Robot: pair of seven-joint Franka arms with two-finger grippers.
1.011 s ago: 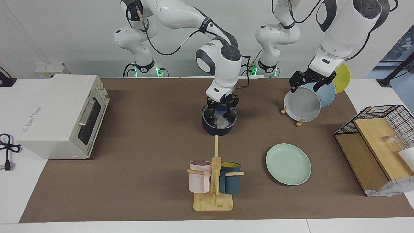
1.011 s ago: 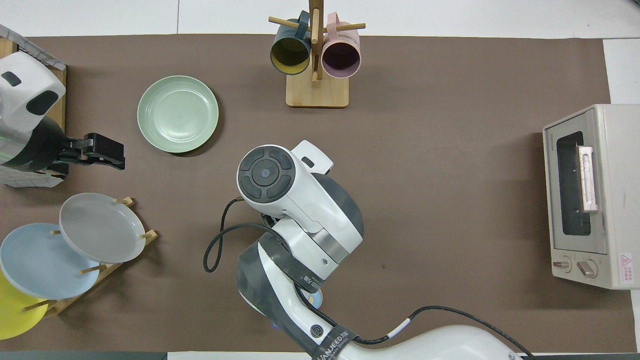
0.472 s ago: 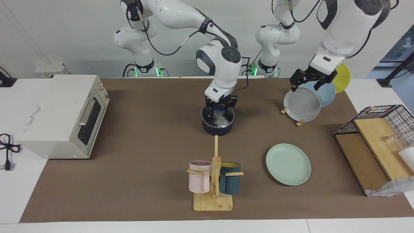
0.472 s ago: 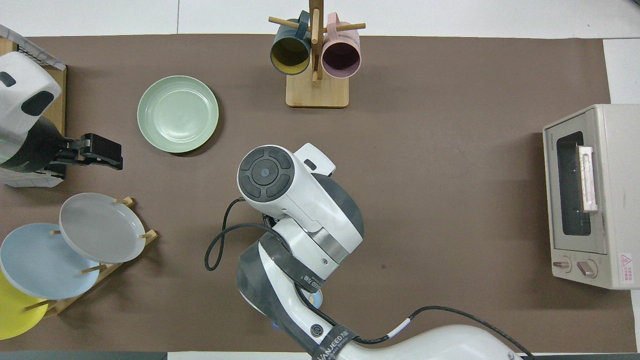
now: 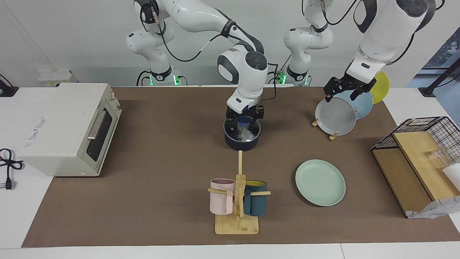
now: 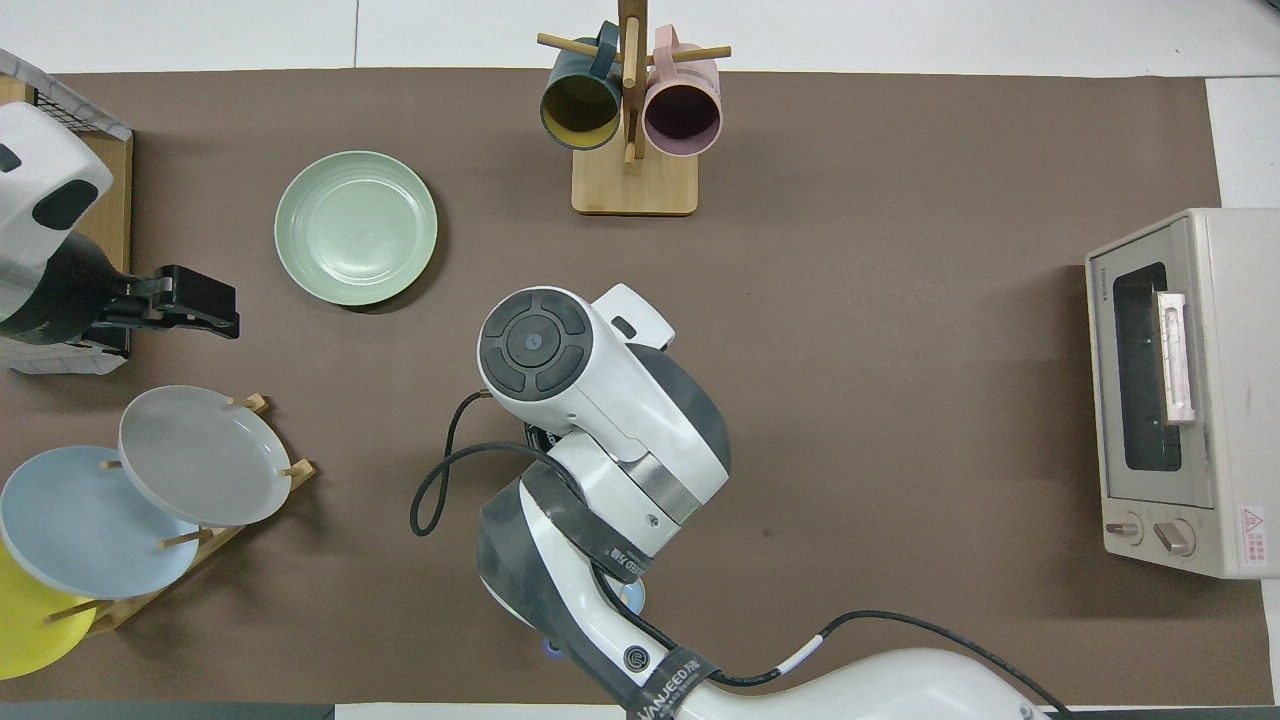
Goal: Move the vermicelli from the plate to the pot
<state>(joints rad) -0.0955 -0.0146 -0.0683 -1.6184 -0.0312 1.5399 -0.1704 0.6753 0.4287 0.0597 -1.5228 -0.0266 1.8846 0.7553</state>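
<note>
The dark navy pot point(image 5: 242, 143) stands mid-table. A glass lid with a blue knob covers it. My right gripper point(image 5: 244, 121) is open just above the pot's rim, over the lid's blue knob, holding nothing. The mint-green plate point(image 5: 320, 182) lies bare, farther from the robots than the pot and toward the left arm's end; it also shows in the overhead view point(image 6: 355, 228). My left gripper point(image 5: 341, 92) is open and empty in the air over the upright grey plate point(image 5: 336, 116); overhead it point(image 6: 195, 305) shows beside the mint plate. In the overhead view the right arm hides the pot.
A wooden rack holds grey, light-blue point(image 5: 363, 102) and yellow plates near the left arm. A mug tree point(image 5: 238, 201) with pink and teal mugs stands farther out than the pot. A toaster oven point(image 5: 70, 127) sits at the right arm's end, a wire basket point(image 5: 420, 126) at the left arm's.
My right gripper has opened wider over the pot. My left gripper has drifted slightly upward over the plate rack.
</note>
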